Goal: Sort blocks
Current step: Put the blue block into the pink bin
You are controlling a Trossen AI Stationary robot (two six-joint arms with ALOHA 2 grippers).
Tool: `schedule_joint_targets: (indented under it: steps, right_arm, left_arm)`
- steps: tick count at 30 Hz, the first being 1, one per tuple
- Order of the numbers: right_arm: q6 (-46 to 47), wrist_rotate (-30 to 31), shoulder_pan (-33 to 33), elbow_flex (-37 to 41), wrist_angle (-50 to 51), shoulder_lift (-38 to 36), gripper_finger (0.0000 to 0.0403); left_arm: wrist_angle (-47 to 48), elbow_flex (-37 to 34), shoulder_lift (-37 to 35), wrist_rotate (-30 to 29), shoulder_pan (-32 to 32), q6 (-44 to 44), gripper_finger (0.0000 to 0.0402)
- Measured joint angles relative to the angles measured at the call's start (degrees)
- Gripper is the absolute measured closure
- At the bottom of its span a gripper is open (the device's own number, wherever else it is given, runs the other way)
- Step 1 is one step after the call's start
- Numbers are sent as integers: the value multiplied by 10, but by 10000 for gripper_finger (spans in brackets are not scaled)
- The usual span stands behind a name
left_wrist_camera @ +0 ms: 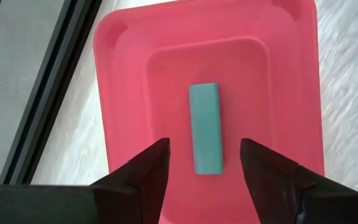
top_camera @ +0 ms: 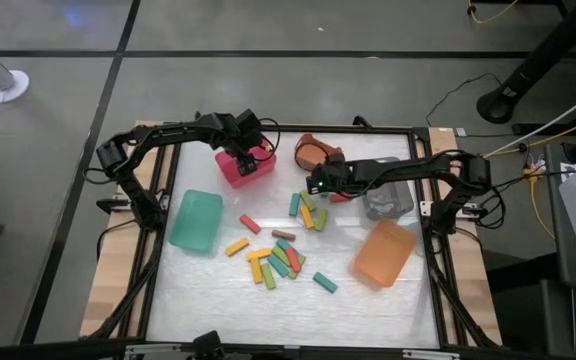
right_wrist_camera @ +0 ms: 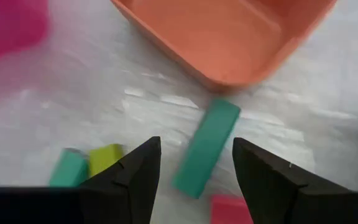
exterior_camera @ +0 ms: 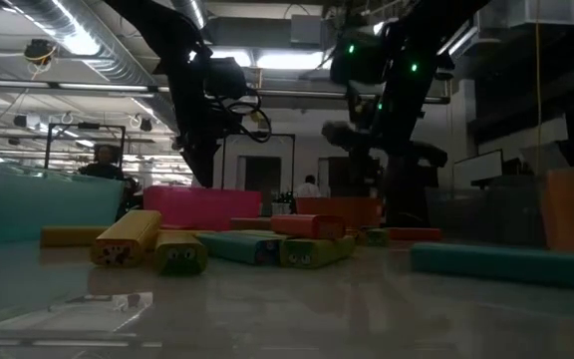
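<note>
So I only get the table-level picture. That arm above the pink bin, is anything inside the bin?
Observer: Yes. The left wrist view shows one teal block lying flat on the floor of the pink bin, below the open left gripper.
Operator: And the other arm?
Observer: Its wrist view shows the right gripper open over another teal block on the table.
Operator: Any bins I'm missing?
Observer: From above, a grey bin sits partly under the right arm.

Grey floor (top_camera: 298,25) with dark seams; ceiling ducts (exterior_camera: 78,40) and strip lights overhead.
</note>
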State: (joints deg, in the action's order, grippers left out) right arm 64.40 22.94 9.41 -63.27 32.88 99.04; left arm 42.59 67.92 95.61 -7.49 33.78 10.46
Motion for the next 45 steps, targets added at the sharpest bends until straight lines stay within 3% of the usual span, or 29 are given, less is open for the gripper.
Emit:
schedule_joint_targets:
  steps: [20, 29, 35, 45]
  right_arm:
    - [33, -11, 8, -2, -35, 100, 204]
    - [24, -2, 7, -1, -32, 100, 301]
    - [-26, -13, 7, -23, -25, 103, 302]
    - [-191, -64, 7, -140, -30, 103, 294]
  left_arm:
    - [0, 0, 0, 0, 0, -17, 219]
    - [0, 0, 0, 0, 0, -14, 219]
    - [3, 3, 0, 0, 0, -7, 219]
    - [6, 5, -56, -1, 0, 0, 219]
